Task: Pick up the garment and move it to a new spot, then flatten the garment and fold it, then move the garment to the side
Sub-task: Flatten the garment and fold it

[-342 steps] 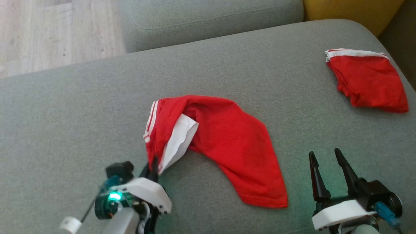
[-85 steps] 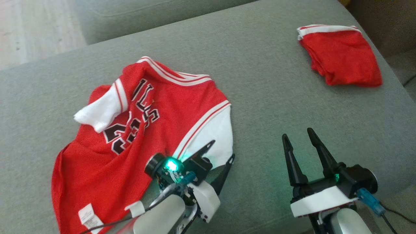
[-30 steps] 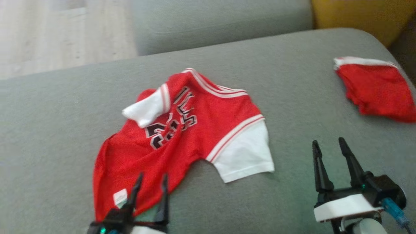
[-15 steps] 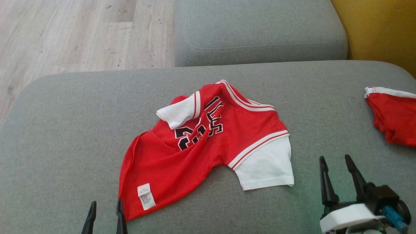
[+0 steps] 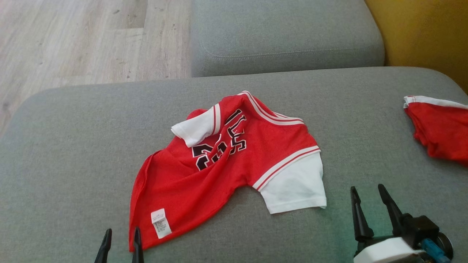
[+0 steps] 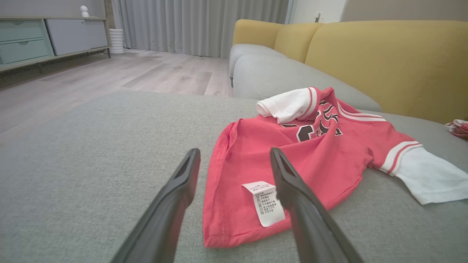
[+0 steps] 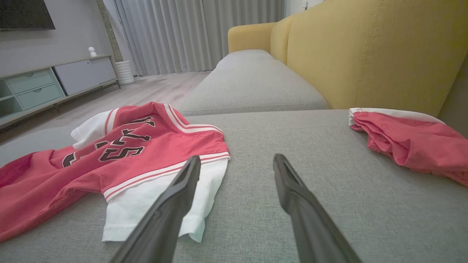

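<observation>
The left gripper point(image 5: 122, 235) is spread wide and holds nothing; it sits right at the near corner of the garment point(image 5: 219, 171), beside the white tag point(image 5: 161, 223). The right gripper point(image 5: 366, 190) is spread wide and empty too, and it hangs near the garment's flat white sleeve point(image 5: 294, 186) without touching it. The garment lies bunched up in the middle of the grey cushion point(image 5: 73, 146), so I think your job now is to make it flat. To do that well, pinch the hem by the tag with the left gripper. Pinch the hem on the sleeve side with the right gripper, then pull them gently apart, low over the cushion. Go slowly so the cloth does not bunch up again. Then flip back the other sleeve point(image 5: 193, 128), which lies folded over the black numbers point(image 5: 219, 149) on the garment's far part. Well off to the right of the garment lies another red cloth point(image 5: 438, 135); leave it alone. The head view gives you the garment's whole shape from above. The left wrist view, low down, lets you see how the garment's far part humps up.
</observation>
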Controlling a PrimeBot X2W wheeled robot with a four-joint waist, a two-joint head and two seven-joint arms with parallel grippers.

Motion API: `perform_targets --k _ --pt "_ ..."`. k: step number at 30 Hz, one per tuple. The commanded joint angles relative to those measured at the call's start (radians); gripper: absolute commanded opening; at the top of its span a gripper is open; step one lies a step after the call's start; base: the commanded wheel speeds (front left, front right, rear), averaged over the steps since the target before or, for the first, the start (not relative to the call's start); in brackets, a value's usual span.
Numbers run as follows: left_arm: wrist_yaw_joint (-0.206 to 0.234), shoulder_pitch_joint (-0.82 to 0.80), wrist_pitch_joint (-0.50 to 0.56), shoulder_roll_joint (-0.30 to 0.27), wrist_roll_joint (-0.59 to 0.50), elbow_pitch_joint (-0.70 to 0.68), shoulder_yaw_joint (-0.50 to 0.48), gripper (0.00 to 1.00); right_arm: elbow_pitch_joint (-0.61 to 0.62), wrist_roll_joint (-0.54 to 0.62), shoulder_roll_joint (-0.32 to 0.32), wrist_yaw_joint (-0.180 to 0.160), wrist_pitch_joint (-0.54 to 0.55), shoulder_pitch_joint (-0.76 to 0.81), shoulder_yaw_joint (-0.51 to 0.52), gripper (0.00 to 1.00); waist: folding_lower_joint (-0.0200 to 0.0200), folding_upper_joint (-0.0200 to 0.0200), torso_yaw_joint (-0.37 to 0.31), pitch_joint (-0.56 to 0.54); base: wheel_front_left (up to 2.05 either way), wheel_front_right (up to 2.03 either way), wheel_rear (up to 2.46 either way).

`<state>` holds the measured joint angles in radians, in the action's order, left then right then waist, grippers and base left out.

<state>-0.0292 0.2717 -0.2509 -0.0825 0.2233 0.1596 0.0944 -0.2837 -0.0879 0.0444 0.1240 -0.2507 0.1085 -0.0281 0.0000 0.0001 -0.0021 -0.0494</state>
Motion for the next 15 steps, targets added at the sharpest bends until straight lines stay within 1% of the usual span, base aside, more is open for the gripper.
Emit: perform_targets --k 1,8,15 --pt "-0.015 -0.046 -0.011 0.011 -0.02 -0.017 -0.048 1.0 0.025 -0.006 0.006 0.007 -0.011 -0.027 -0.032 1.0 0.0 -0.0001 -0.003 0.002 0.0 0.0 0.0" --pt "-0.043 -0.058 -0.011 0.023 -0.041 0.001 -0.068 1.0 0.022 -0.012 0.006 0.007 -0.011 -0.026 -0.04 1.0 0.0 -0.0001 -0.008 0.004 0.0 0.0 0.0" --pt "-0.063 -0.064 -0.011 0.029 -0.054 0.013 -0.077 1.0 0.022 -0.014 0.006 0.007 -0.011 -0.027 -0.042 1.0 0.0 -0.0001 -0.008 0.007 0.0 0.0 0.0"
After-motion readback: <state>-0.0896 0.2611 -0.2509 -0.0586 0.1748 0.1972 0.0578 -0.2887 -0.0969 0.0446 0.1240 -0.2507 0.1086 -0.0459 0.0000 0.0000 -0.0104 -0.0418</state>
